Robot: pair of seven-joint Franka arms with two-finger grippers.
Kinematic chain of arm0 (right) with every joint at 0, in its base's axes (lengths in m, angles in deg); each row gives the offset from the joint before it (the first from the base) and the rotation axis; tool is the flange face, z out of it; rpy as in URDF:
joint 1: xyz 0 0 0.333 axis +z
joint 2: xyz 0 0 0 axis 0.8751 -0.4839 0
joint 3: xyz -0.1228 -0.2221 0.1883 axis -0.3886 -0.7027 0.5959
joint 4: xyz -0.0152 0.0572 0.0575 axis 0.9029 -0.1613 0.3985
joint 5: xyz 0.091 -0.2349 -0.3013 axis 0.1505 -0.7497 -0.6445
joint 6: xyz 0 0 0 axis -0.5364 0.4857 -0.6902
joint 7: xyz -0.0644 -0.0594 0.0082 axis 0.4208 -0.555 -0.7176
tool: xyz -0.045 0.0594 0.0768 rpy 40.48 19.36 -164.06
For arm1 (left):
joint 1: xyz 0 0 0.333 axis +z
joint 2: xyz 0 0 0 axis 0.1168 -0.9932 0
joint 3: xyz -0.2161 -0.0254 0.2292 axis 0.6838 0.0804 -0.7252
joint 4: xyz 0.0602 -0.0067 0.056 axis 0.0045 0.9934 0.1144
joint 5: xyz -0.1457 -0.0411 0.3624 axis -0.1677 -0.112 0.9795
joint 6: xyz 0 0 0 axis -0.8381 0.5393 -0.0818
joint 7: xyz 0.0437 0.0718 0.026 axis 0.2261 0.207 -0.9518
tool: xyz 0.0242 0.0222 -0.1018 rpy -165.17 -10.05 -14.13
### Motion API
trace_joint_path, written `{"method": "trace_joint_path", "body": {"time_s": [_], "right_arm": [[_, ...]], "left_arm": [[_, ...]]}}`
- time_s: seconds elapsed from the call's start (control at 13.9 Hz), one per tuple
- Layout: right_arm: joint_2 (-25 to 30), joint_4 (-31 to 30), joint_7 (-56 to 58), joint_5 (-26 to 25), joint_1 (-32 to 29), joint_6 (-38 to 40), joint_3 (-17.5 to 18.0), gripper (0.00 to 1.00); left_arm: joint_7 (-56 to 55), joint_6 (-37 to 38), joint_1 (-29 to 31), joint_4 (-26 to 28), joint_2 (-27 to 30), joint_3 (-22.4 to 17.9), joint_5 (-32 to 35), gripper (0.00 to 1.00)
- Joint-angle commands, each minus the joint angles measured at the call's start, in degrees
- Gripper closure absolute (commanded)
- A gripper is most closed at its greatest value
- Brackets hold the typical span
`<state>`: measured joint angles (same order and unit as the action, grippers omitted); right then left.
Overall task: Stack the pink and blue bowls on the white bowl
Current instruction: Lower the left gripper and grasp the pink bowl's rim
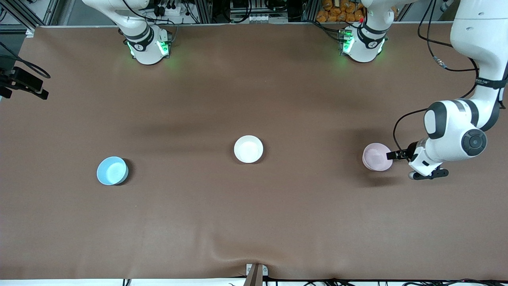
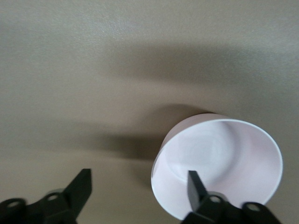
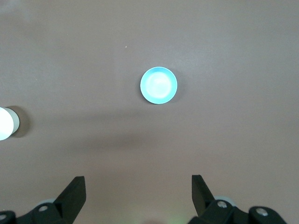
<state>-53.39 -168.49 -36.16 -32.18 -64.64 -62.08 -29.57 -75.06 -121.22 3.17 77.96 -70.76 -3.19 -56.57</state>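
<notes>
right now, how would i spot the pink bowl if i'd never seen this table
On the brown table three small bowls sit in a loose row. The pink bowl is the one at the left arm's end, with the left gripper straddling its rim. It is very pale pink, unlike the white bowl in the middle and the blue bowl.

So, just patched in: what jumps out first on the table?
Three bowls in a row: the blue bowl toward the right arm's end, the white bowl in the middle, the pink bowl toward the left arm's end. The left gripper straddles the pink bowl's rim, one finger inside. The right gripper waits, open, high above the table.
</notes>
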Motion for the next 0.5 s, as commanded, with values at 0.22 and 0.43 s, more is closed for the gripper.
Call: {"method": "trace_joint_path", "body": {"time_s": [0.22, 0.43], "right_arm": [[-0.12, 0.53, -0.85, 0.05, -0.11, 0.24, 0.08, 0.0], [-0.47, 0.97, -0.76, 0.05, -0.2, 0.06, -0.01, 0.0]], "left_arm": [[0.16, -1.39, -0.04, 0.0, -1.58, 0.48, 0.19, 0.8], [0.33, -1.22, -0.21, 0.09, -1.06, 0.92, 0.19, 1.0]]}}
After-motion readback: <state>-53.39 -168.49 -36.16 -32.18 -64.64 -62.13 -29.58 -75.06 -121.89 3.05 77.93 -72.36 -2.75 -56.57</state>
